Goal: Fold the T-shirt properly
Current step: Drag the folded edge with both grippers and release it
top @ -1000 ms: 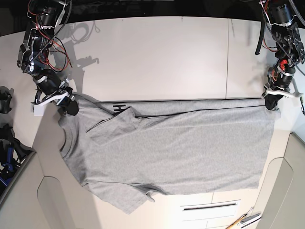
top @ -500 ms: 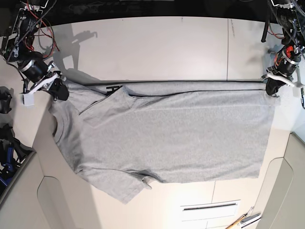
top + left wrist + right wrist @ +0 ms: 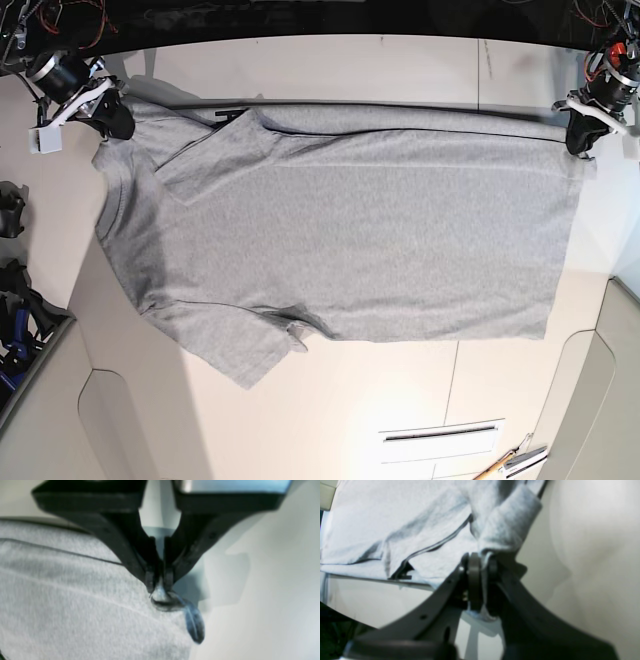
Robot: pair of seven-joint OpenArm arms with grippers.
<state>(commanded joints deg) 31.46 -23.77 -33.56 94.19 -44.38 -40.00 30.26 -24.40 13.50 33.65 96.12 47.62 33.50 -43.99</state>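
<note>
The heather-grey T-shirt lies spread across the white table, neck end at the left, hem at the right, plain side up. A bit of black lettering peeks out at its far edge. My left gripper is shut on the far hem corner; in the left wrist view a pinch of grey cloth sits between its black fingertips. My right gripper is shut on the shoulder by the collar; the right wrist view shows bunched fabric clamped there.
The table's front edge curves away at the lower left and lower right. A drawer handle slot and some tools sit at the bottom right. Dark equipment stands off the table's left side.
Both grippers have moved toward the far edge of the table, dragging the shirt's far edge with them. The shirt has slid back and lies flatter and more stretched.
</note>
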